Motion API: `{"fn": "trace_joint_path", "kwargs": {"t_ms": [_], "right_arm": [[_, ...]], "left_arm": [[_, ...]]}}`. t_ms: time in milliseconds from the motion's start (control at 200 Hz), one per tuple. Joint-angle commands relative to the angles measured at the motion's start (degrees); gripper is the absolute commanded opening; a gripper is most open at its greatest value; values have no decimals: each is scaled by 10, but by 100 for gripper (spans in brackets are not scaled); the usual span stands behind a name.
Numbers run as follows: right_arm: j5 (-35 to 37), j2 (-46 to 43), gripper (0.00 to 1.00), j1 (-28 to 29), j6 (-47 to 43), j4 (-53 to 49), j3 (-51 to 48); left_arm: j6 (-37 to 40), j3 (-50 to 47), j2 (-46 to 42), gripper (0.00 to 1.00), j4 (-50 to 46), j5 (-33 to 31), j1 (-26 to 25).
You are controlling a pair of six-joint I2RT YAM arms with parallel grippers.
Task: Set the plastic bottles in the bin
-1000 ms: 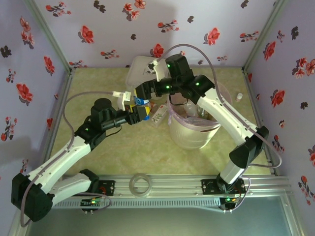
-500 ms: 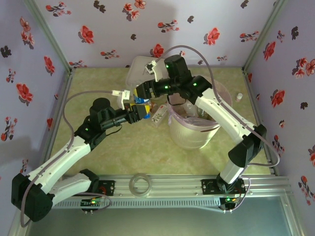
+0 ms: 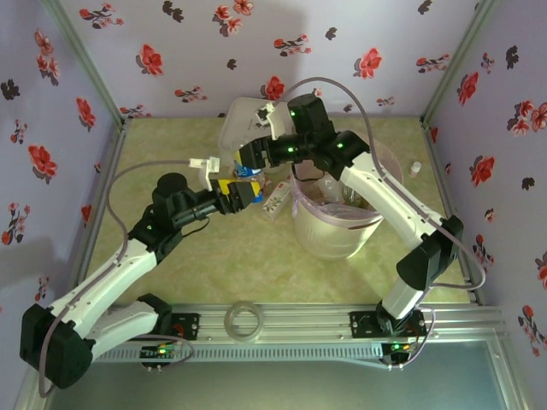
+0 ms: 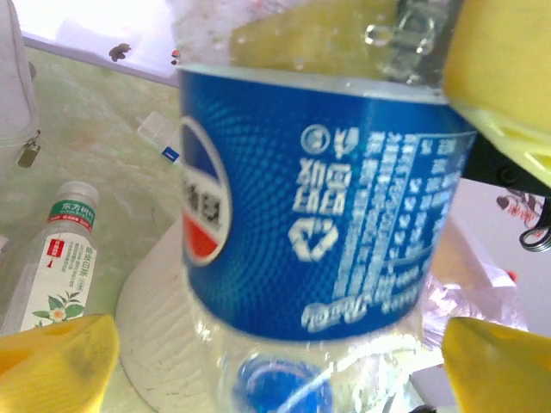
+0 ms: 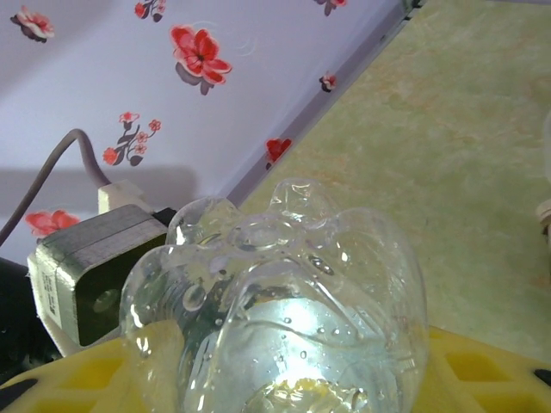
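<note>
Clamping the base of the blue-labelled bottle (image 4: 318,198) in my right jaws while my left jaws stand wide open around it, I hold it near the bin (image 3: 329,243) so that arm can drop it in.

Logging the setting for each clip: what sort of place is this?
Likely a staged robot test booth, not a real room: flowered wallpaper panels on aluminium frame posts, a green marbled table, and two arms bolted to a metal rail at its near edge.
</note>
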Motion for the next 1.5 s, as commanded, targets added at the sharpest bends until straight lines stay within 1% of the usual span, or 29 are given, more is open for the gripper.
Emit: {"fn": "trace_joint_path", "kwargs": {"t_ms": [0, 125, 215, 300, 370, 510, 680, 810, 940, 1015, 1200, 1495], "right_arm": [[25, -21, 54, -13, -29, -20, 48], [46, -37, 53, -30, -43, -41, 74], [69, -48, 53, -43, -64, -65, 98], [97, -56, 53, -64, -80, -97, 124], [105, -68, 53, -88, -85, -121, 137], [145, -118, 53, -132, -93, -140, 115], [208, -177, 53, -173, -107, -180, 63], [253, -210, 52, -185, -115, -207, 20], [350, -215, 51, -185, -130, -255, -9], [389, -207, 51, -185, -136, -279, -23], [436, -187, 51, -185, -146, -295, -49], [477, -132, 51, -185, -165, -324, -74]], "left_arm": [[-4, -13, -25, 100, 30, -10, 11], [-8, -24, -35, 99, 28, -20, 19], [-15, -29, -38, 95, 14, -46, 25], [-11, -23, -39, 91, -33, -90, 26], [0, -10, -37, 90, -82, -116, 26], [12, 4, -25, 90, -151, -153, 25], [13, 1, -19, 88, -172, -194, 24], [21, 3, -10, 88, -183, -201, 24], [27, 6, 1, 87, -190, -201, 23], [27, 7, 7, 87, -191, -201, 23], [24, 10, 18, 86, -191, -200, 19], [22, 12, 32, 85, -194, -199, 12]]}}
